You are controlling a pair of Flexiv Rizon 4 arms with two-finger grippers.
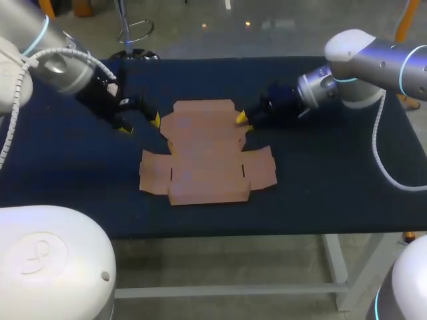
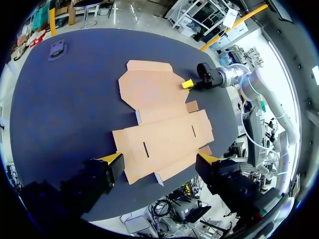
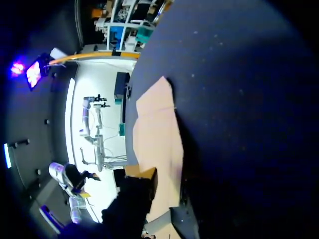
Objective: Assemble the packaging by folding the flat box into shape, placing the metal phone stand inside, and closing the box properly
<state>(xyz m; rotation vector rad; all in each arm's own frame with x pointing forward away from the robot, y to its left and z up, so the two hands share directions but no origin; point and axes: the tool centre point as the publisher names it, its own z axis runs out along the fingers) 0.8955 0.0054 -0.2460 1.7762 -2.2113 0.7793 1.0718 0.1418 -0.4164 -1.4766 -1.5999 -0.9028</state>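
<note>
The flat brown cardboard box (image 1: 207, 155) lies unfolded in the middle of the dark table. My left gripper (image 1: 141, 124) hovers just off the box's left side. In the left wrist view it (image 2: 159, 159) is open wide, and the near edge of the box (image 2: 159, 134) lies between its yellow tips. My right gripper (image 1: 243, 118) is at the right edge of the box's far panel, also seen in the left wrist view (image 2: 189, 83). In its own view the right gripper (image 3: 154, 199) sits at the edge of the cardboard (image 3: 157, 139). A small grey object (image 2: 56, 49), possibly the phone stand, lies far off on the table.
The table top (image 1: 333, 173) is covered in dark blue cloth, with bare cloth on every side of the box. Its front edge (image 1: 220, 235) runs just below the box.
</note>
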